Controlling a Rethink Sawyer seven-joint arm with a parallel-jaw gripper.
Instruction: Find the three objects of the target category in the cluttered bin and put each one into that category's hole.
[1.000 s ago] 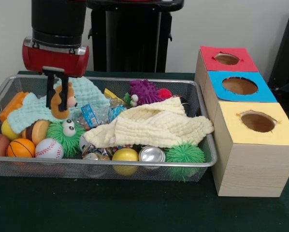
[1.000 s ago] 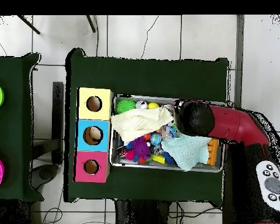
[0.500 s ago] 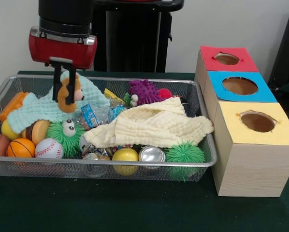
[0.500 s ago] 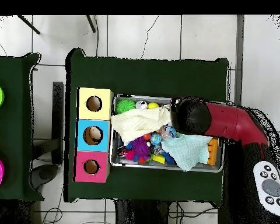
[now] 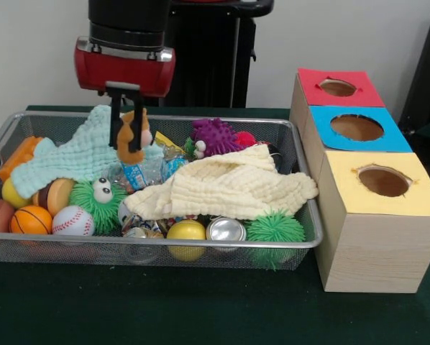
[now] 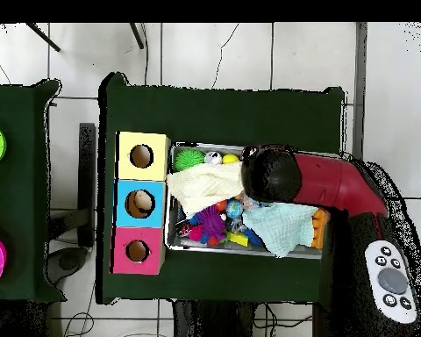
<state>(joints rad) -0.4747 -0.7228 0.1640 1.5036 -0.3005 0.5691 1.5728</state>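
Note:
My gripper (image 5: pixel 129 141) hangs from the red and black arm over the left-middle of the bin (image 5: pixel 71 244). It is shut on a small brown plush bear (image 5: pixel 136 129) and holds it just above the clutter. The bin is a silver wire-mesh basket full of toys and cloths. To its right stand three wooden boxes with holes in their tops: red (image 5: pixel 312 83), blue (image 5: pixel 321 136) and yellow (image 5: pixel 344 195). In the overhead view the arm's head (image 6: pixel 271 174) hides the gripper and the bear; the bin's rim (image 6: pixel 168 224) lies beside the boxes (image 6: pixel 126 145).
In the bin lie a cream cloth (image 5: pixel 229 187), a mint cloth (image 5: pixel 60 157), a purple spiky toy (image 5: pixel 216 135), green spiky balls (image 5: pixel 275 228), a baseball (image 5: pixel 72 221), a basketball (image 5: pixel 30 219), a yellow ball (image 5: pixel 186 231) and a can (image 5: pixel 226 230). Green cloth covers the table (image 5: pixel 165 309).
My gripper has risen and moved toward the boxes with the plush bear in it, from over the mint cloth to the bin's left-middle.

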